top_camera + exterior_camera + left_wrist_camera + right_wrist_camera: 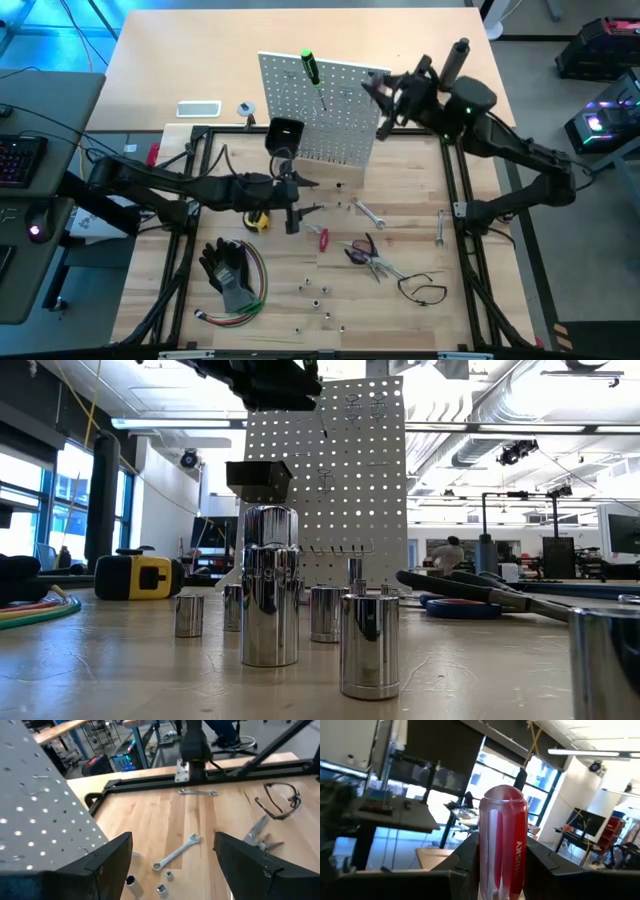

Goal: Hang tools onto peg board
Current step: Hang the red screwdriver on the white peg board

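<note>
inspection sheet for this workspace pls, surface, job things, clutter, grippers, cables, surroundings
surface: light wooden table, black frame on it
job's things: peg board upright, green screwdriver on it; wrenches, pliers, tape measure, sockets loose
clutter: black gloves
grippers: left gripper open over the table; right gripper shut on red screwdriver by the board
cables: coloured wires by gloves
surroundings: desks, windows, a person far off

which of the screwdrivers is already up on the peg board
The green-handled screwdriver, hanging near the top of the peg board. The red-handled screwdriver is clamped in the right gripper; a smaller red one lies on the table.
</note>
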Controlling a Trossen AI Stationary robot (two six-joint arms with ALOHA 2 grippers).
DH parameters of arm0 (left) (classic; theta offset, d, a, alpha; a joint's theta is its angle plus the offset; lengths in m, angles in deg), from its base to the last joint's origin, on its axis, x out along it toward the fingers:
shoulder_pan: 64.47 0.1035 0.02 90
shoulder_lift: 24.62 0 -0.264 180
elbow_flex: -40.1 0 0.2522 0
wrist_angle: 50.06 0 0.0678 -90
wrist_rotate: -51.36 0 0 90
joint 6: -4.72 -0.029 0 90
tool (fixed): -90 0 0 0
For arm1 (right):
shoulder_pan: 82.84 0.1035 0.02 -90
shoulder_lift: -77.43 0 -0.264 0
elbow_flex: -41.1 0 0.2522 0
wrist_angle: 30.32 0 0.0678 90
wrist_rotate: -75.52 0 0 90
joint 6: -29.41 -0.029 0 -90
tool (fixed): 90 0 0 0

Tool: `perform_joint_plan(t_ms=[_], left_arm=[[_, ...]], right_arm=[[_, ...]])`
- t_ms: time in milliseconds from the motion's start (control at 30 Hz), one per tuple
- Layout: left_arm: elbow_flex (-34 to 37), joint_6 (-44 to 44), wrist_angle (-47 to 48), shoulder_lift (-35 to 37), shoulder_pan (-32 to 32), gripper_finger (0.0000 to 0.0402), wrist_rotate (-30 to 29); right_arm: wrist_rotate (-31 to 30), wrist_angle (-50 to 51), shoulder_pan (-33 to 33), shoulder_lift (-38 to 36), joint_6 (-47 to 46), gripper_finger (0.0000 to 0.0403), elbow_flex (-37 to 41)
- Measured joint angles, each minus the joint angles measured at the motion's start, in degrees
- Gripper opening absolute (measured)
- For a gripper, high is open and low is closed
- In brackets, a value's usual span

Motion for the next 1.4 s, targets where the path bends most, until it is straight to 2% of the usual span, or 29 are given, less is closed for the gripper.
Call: perform_joint_plan(t_ms=[267,433,1033,1400], left_arm=[[0.04,-0.02,-0.26,-1.72,-0.09,0.0275,-0.01],[0.02,-0.02,-0.46,-1.85,-0.07,0.0275,0.0],[0.02,-0.04,0.12,-1.85,-0.05,0.0275,0.0],[0.02,0.96,1.38,-1.85,-0.07,0.0275,0.0]], right_arm=[[5.81,-2.46,-6.31,0.6,-3.33,0.0088,0.02],[8.73,-2.44,-8.05,2.07,-5.72,0.0088,0.04],[8.27,0.19,-8.41,3.83,-5.89,0.0088,0.07],[7.82,6.2,-10.34,5.81,-7.66,0.0088,0.11]])
